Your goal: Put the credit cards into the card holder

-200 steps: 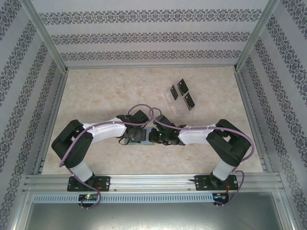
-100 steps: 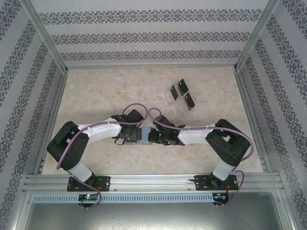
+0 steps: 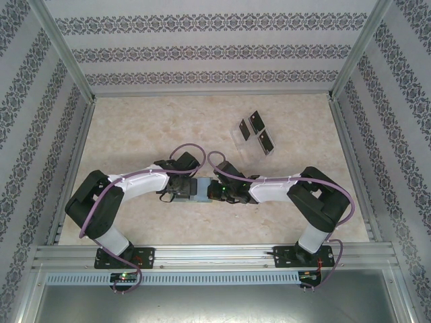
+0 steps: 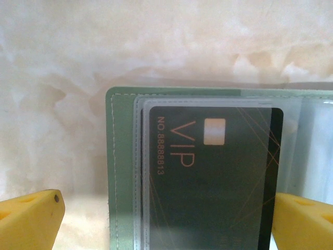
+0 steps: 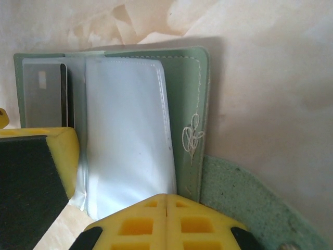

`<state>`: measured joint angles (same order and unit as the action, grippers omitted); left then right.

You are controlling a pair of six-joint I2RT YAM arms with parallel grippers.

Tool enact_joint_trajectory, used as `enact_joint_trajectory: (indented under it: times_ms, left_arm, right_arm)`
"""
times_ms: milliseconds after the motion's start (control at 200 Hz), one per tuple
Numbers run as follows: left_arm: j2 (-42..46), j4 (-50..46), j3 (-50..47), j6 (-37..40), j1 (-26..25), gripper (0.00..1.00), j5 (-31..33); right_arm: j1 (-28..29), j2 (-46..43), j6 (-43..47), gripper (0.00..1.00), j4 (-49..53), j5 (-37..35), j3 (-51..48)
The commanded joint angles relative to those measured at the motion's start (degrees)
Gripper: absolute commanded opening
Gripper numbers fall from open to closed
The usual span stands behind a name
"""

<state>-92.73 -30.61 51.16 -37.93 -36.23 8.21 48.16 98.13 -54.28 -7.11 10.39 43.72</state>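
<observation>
Table [image 3: 135,134]: pale marbled top, walled on three sides by patterned panels.

My left arm [image 3: 138,185] and my right arm [image 3: 276,190]: both are folded inward, and their wrists meet near the middle of the near half of the table.

Card holder [image 3: 201,191]: it lies open and flat between the two wrists. In the left wrist view its green stitched cover [image 4: 120,172] carries clear sleeves [image 4: 139,172]. In the right wrist view a pale sleeve page [image 5: 127,135] lies on the right half.

Clear tray [image 3: 250,142]: it sits far right, well apart from the holder.

Strap [image 5: 244,203]: green and fuzzy, it runs out from the holder's right edge.

Loose credit cards [image 3: 267,142]: three dark cards lie at the tray. Whether they lie in it or beside it I cannot tell.

Sleeved card [image 4: 208,198]: black and lettered "VIP", it sits inside a sleeve on the holder's left half.

My left gripper [image 4: 166,224]: the fingers stand wide apart, one off the holder's left edge and one past the card's right edge, clamping nothing.

My right gripper [image 5: 166,213]: the fingers are pressed together at the near edge of the sleeve page. Whether a leaf is pinched between them I cannot tell.

Motif [image 5: 192,138]: a small stitched loop on the inner cover.
</observation>
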Motion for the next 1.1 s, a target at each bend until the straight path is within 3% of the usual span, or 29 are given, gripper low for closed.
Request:
enact_joint_trajectory:
  times_ms: [0, 634, 934, 1094]
  left_arm:
    - [-0.96, -0.82, 1.59, 0.28, 1.37, 1.00, 3.58]
    - [-2.29, 0.28, 2.12, 0.58, 2.10, 1.00, 3.22]
    - [3.91, -1.53, 4.53, 1.63, 2.38, 1.00, 1.44]
    - [8.72, -0.37, 3.57, 1.11, 5.69, 1.00, -3.75]
  right_arm:
    - [-0.26, 2.15, -0.56, 0.00, 4.25, -1.20, -0.22]
    - [-0.26, 2.16, -0.61, 0.00, 4.01, -1.26, -0.39]
    - [-0.30, 1.07, 1.00, 0.00, 5.07, 0.56, 2.23]
    - [-0.34, -0.90, 2.50, 0.00, 7.35, 1.12, 6.01]
